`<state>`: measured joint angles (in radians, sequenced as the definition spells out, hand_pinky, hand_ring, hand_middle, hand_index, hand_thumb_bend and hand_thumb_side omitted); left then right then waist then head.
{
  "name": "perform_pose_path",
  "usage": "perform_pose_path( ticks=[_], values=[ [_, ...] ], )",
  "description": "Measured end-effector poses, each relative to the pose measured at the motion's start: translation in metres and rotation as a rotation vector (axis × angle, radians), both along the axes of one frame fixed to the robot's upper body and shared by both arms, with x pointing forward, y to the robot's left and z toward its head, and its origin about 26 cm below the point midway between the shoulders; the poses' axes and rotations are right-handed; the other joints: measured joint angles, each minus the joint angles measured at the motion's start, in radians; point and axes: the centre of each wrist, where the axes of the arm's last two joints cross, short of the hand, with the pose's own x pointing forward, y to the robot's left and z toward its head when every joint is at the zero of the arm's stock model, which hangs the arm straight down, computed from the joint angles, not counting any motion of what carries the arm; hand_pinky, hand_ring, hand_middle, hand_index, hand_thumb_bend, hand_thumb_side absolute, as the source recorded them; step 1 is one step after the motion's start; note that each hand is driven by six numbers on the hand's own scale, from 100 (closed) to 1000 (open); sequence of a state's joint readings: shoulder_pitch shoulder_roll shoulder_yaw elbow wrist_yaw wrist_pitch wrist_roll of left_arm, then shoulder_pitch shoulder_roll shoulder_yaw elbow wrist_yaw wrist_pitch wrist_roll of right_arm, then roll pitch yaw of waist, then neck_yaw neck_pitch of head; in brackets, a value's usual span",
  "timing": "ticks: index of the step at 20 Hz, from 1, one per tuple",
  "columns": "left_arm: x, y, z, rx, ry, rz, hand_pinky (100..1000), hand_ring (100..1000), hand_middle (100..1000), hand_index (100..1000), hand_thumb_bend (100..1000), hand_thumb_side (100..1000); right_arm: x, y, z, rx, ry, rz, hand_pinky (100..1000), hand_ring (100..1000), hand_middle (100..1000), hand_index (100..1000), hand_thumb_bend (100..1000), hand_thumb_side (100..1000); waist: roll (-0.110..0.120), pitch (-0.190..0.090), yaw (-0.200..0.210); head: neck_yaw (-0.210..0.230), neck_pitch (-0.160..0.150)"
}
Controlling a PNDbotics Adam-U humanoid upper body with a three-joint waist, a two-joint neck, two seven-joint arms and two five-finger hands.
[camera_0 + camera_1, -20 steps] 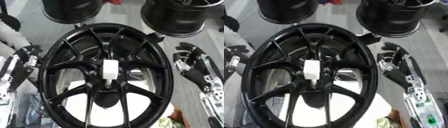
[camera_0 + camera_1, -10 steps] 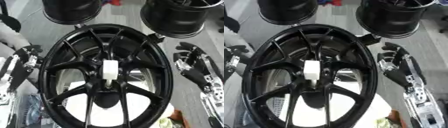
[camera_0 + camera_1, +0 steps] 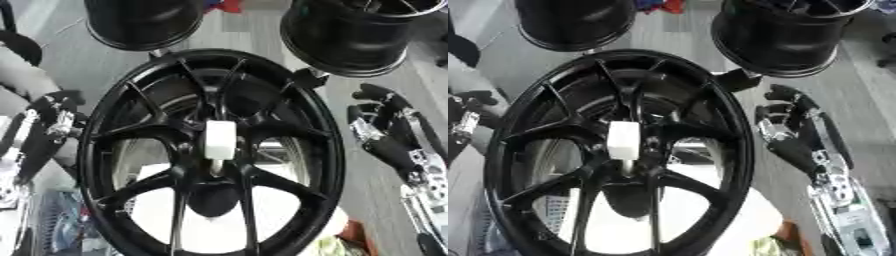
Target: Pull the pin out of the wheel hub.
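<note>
Left hand [image 3: 54,112] is sitting just outside the left rim of the wheel [image 3: 302,105], level with the hub; its fingers are lying relaxed and slightly bent, holding nothing and not touching the pin.

The wheel, black and multi-spoked, is filling the middle of the view. The pin [image 3: 220,140], a white block-shaped piece on a short stem, is standing in the hub at the wheel's centre, still seated.

Right hand [image 3: 794,130] is hanging just outside the wheel's right rim, near the upper right part of it; its fingers are spread and gently curved, gripping nothing.

Beyond the wheel's top edge, two more black rims [image 3: 144,22] are resting on the grey floor.
</note>
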<state>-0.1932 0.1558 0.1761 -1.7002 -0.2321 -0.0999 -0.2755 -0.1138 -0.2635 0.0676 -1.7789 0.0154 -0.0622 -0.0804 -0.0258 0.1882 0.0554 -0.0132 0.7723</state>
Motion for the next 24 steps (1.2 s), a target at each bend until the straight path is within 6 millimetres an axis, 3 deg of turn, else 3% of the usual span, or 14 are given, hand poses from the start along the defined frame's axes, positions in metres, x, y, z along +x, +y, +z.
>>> perform_pose_path(
  ticks=[24],
  values=[
    [0.0000,0.0000,-0.0001,-0.001,0.000,0.000,586,593,664,787,101,677,0.0000,0.0001,0.0002,0.000,-0.001,0.000,645,698,734,834,207,252,-0.004,-0.002,0.000,-0.001,0.000]
  ],
)
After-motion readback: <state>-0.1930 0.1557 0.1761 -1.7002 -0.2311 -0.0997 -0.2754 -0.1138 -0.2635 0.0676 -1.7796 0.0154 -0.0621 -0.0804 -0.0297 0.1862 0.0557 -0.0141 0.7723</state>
